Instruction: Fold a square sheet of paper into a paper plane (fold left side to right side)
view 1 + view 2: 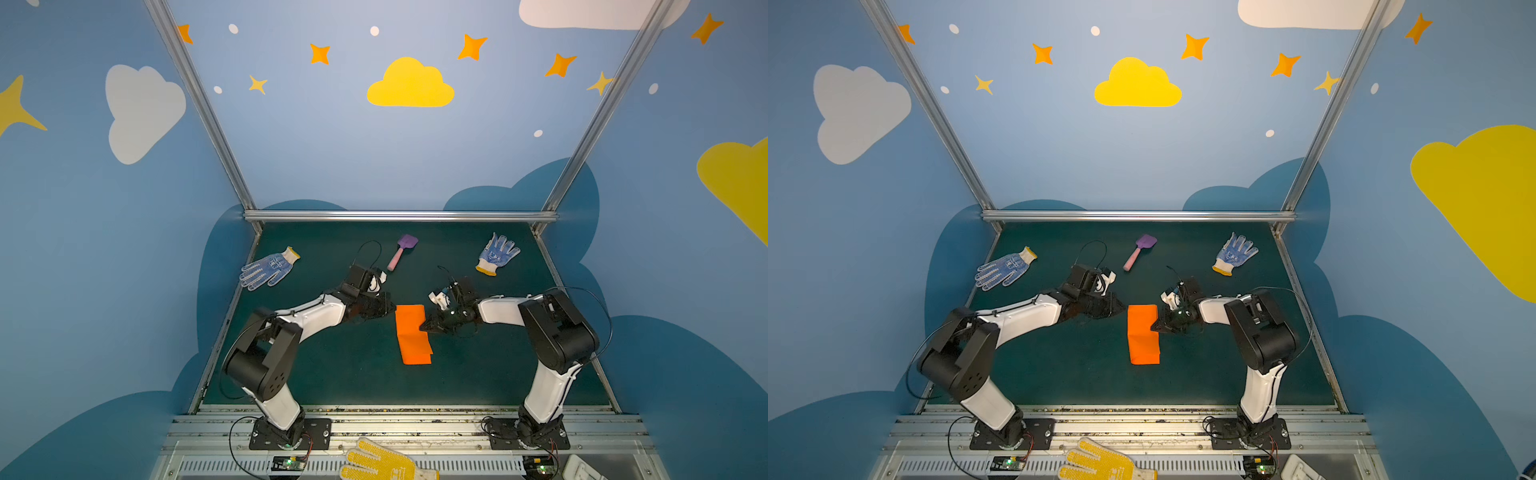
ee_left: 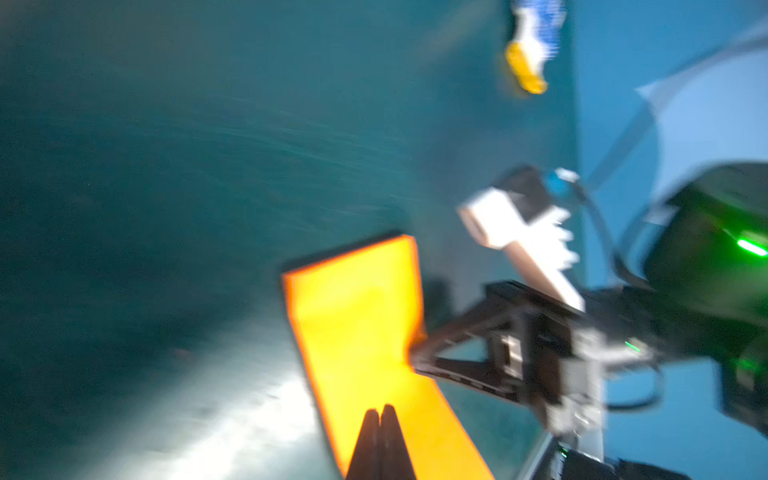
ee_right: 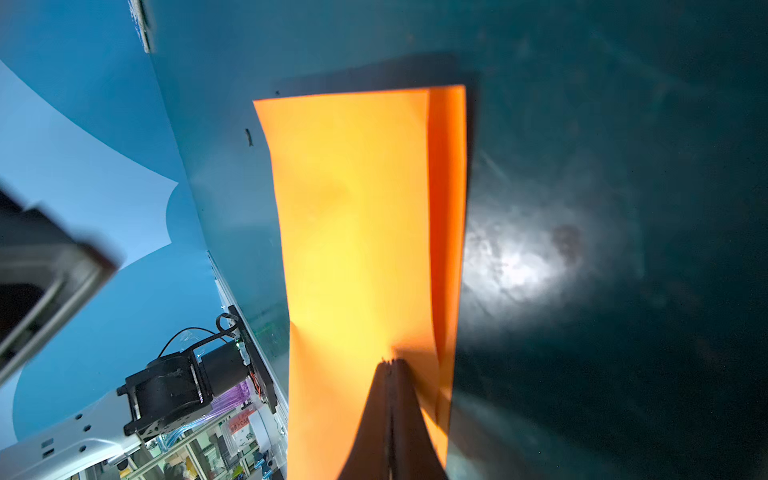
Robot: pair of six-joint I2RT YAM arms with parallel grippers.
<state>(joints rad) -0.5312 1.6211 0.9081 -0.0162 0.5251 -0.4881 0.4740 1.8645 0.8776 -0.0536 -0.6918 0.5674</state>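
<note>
The square sheet of paper (image 1: 411, 334) (image 1: 1143, 334) lies mid-table, folded into a bright-orange upright rectangle with its layers slightly offset. No paper plane is in view. My right gripper (image 1: 420, 328) (image 1: 1152, 328) (image 3: 390, 361) is shut, and its tip rests on the paper (image 3: 357, 216) at the right long edge, which is dented there. My left gripper (image 1: 392, 309) (image 1: 1123, 307) is shut and empty by the paper's far left corner. In the blurred left wrist view its tips (image 2: 380, 409) hang over the orange paper (image 2: 357, 316).
Blue-dotted gloves lie at the back left (image 1: 268, 268) (image 1: 1003, 268) and back right (image 1: 496, 253) (image 1: 1235, 253). A purple-headed spatula (image 1: 401, 251) (image 1: 1139, 251) lies behind the paper. A yellow dotted glove (image 1: 382, 461) (image 1: 1100, 461) rests on the front rail.
</note>
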